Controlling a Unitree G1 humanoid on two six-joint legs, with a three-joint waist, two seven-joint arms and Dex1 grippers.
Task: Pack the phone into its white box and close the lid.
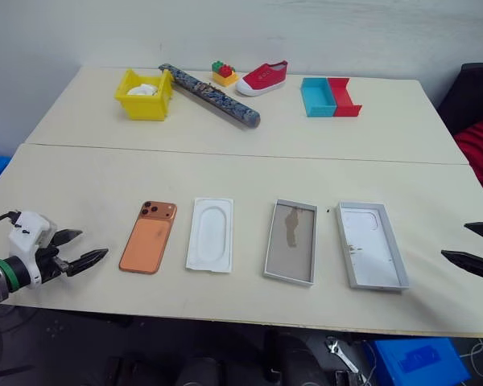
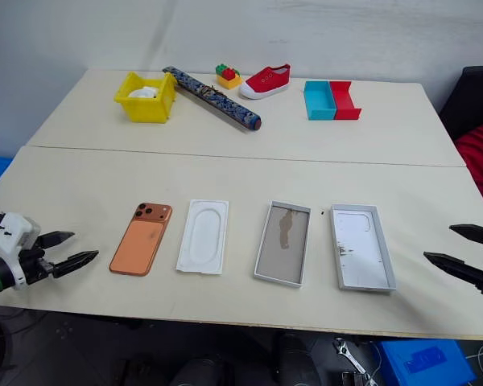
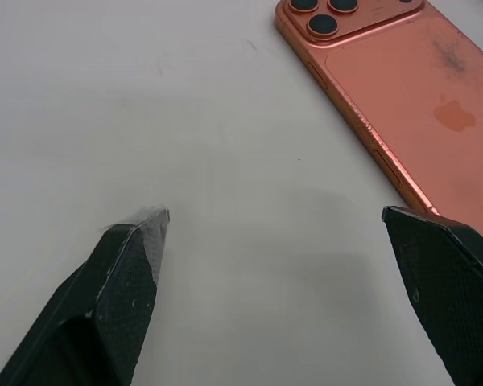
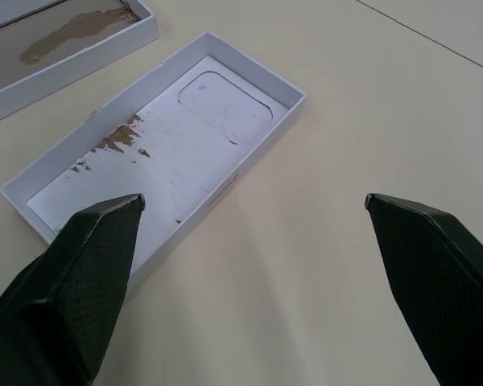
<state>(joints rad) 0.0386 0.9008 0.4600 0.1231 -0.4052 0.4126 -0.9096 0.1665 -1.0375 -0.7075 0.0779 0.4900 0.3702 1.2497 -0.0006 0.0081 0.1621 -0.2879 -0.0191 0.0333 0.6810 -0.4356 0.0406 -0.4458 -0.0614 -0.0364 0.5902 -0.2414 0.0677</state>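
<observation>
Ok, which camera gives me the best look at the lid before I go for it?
The right wrist view: the lid lies open side up, close in front of the open right pincer, with its phone outline and scuffed floor plain. Both eye views show it whole but small, at the right end of the row, next to the white box.

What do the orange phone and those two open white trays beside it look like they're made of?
The phone: probably matte glass or metal, judging by its smooth back and shinier edge. The white box and the lid: likely cardboard, since brown patches show where the surface has torn away.
</observation>
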